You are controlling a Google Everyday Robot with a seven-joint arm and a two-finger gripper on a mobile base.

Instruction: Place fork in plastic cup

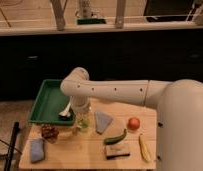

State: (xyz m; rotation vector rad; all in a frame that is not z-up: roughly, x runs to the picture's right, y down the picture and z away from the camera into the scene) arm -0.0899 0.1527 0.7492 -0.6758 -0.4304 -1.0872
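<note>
The translucent light-green plastic cup stands upright on the wooden table, just right of the tray's near right corner. My gripper hangs from the white arm directly above the cup, very close to its rim. A thin pale sliver lies at the cup's left base; it may be the fork, but I cannot tell. Whatever is in the gripper is hidden by the wrist.
A green tray with a white spoon-like utensil sits at back left. On the table are a grey-blue cloth, a red fruit, a green vegetable, a banana, a brown block, a brown lump and a blue cloth.
</note>
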